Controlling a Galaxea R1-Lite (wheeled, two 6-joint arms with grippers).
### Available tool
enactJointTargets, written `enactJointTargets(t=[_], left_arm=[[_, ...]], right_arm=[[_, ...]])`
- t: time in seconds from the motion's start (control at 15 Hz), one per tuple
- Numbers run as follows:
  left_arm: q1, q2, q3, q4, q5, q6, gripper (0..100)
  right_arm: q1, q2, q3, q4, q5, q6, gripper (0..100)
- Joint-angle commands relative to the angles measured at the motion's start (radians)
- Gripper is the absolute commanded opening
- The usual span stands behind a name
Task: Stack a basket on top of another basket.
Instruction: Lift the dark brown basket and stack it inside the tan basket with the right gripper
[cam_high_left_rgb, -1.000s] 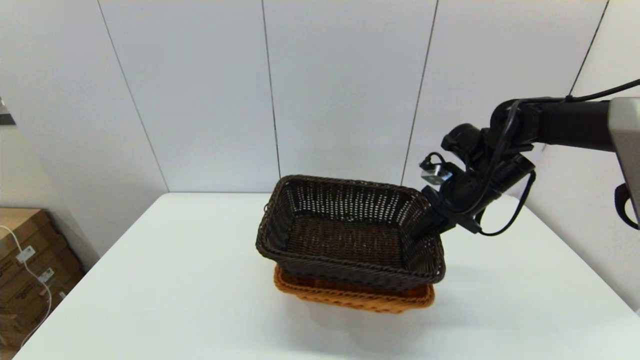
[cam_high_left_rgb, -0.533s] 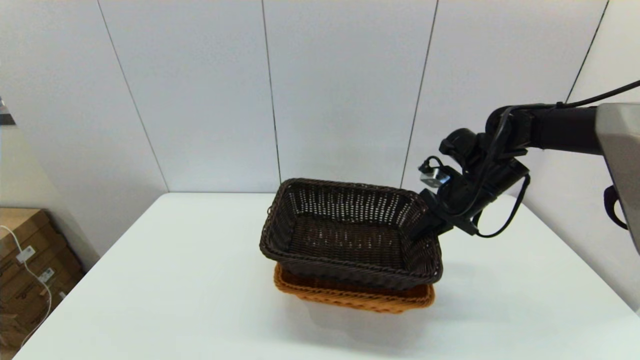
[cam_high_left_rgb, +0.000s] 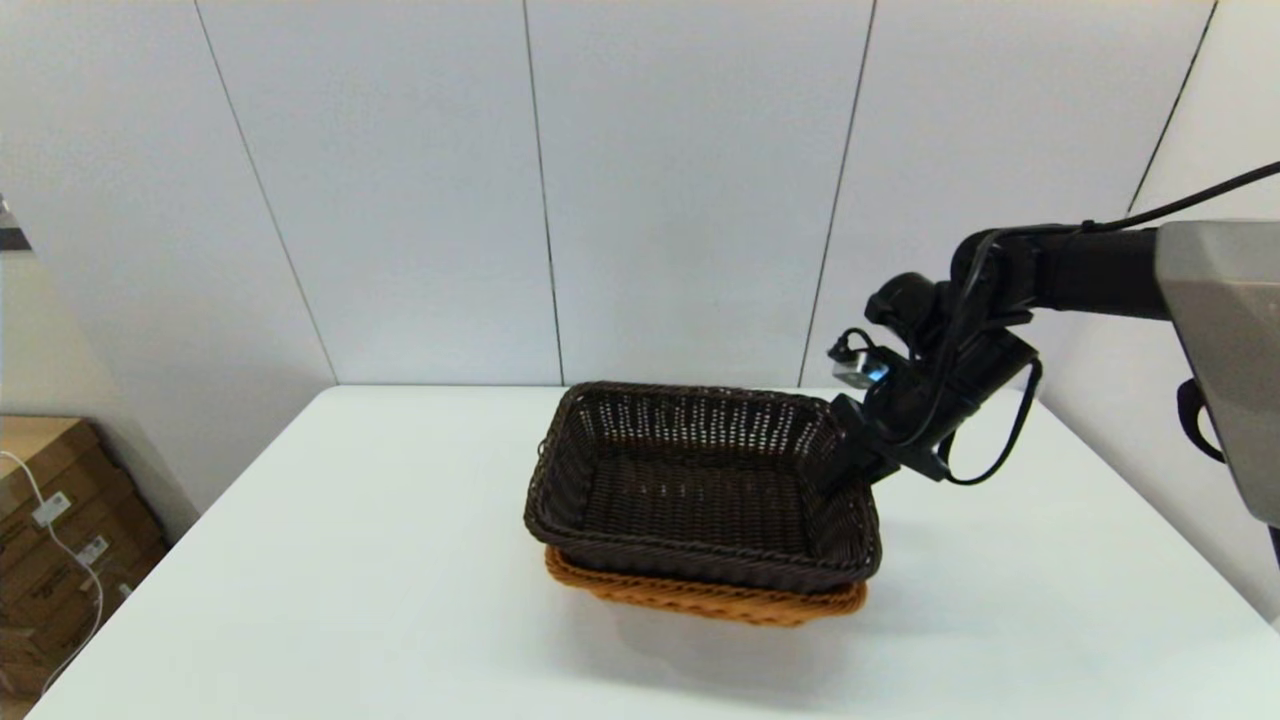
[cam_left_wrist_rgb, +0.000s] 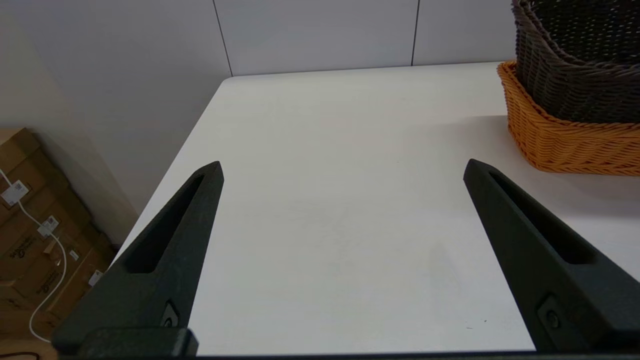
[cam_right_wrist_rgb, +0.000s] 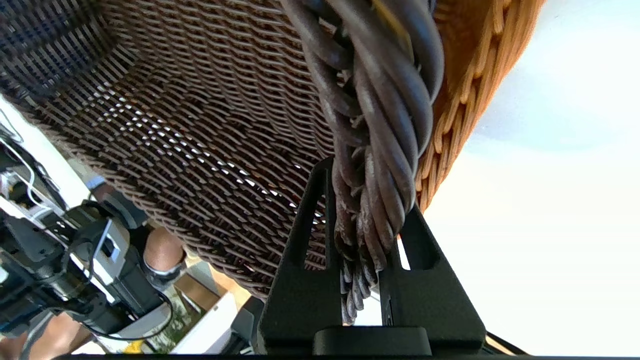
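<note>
Your right gripper (cam_high_left_rgb: 848, 470) has its fingers clamped on the dark basket's (cam_high_left_rgb: 700, 490) braided rim; the orange basket (cam_high_left_rgb: 700, 598) beneath is mostly hidden. Your left gripper (cam_left_wrist_rgb: 342, 175) hangs with fingers apart.

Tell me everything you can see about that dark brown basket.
The dark brown basket is a rectangular wicker tray with sloping open-weave sides and a thick braided rim. It sits nested in the orange basket on the white table, nearly level, and empty. The right pincer is clamped on its rim at the robot's right side, one finger inside and one outside.
</note>
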Motion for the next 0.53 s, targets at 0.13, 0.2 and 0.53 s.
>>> enactJointTargets(t=[0.13,0.2,0.53], left_arm=[[0.0,0.001,0.002,0.0,0.0,0.0,100],[0.0,0.001,0.002,0.0,0.0,0.0,100],[0.0,0.001,0.002,0.0,0.0,0.0,100]], right_arm=[[0.034,0.02,0.001,0.014,-0.045,-0.002,0],[0.035,0.022,0.001,0.014,-0.05,-0.002,0],[0.037,0.009,0.001,0.017,-0.067,-0.004,100]])
